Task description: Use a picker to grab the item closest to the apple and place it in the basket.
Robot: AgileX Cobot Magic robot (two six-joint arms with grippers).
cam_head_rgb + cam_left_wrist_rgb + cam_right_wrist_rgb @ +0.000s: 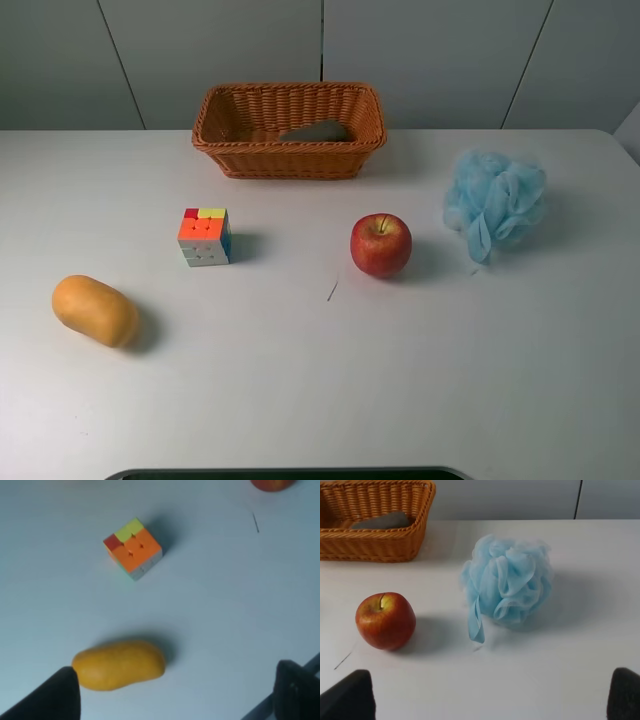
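Exterior high view shows the red apple right of centre on the white bench, with the blue bath pouf just to its right, nearer to it than the puzzle cube at left of centre or the orange fruit at lower left. The wicker basket at top centre holds only a grey object. Neither arm appears in this view. Both wrist views show jaws spread wide and empty, so I'd judge nothing is done yet: the pouf is ungrasped.
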